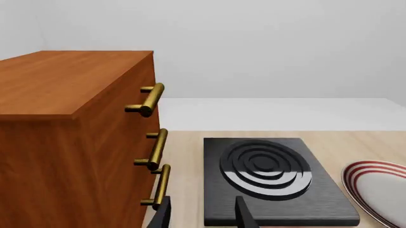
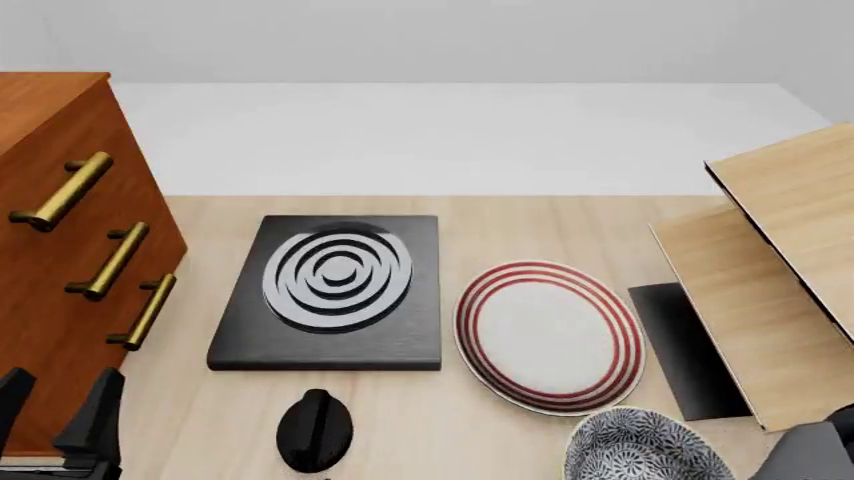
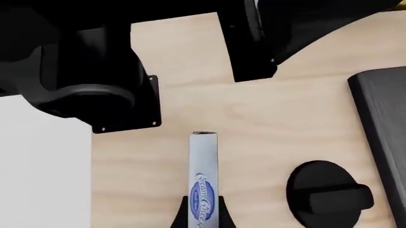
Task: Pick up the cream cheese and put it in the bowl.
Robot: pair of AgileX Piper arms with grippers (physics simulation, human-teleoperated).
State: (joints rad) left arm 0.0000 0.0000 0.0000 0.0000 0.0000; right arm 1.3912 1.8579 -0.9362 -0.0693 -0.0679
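In the right wrist view the cream cheese (image 3: pixel 204 180), a slim white carton with a blue oval logo, shows edge-on above the wooden table. My right gripper (image 3: pixel 203 213) is shut on it, one finger against each side. The front view shows only a grey piece of the right arm (image 2: pixel 811 452) at the bottom right; the carton is out of sight there. The speckled bowl (image 2: pixel 646 450) stands at the front edge, just left of that arm. My left gripper (image 2: pixel 54 405) hangs open and empty at the front left, and its fingers (image 1: pixel 244 213) frame the stove.
A black stove plate (image 2: pixel 334 290) with ringed burner lies mid-table, its knob (image 2: pixel 315 430) in front. A red-ringed white plate (image 2: pixel 549 336) sits behind the bowl. A wooden drawer cabinet (image 2: pixel 67 250) stands left, slanted wooden panels (image 2: pixel 774 290) right. The left arm's base (image 3: pixel 95 90) shows in the right wrist view.
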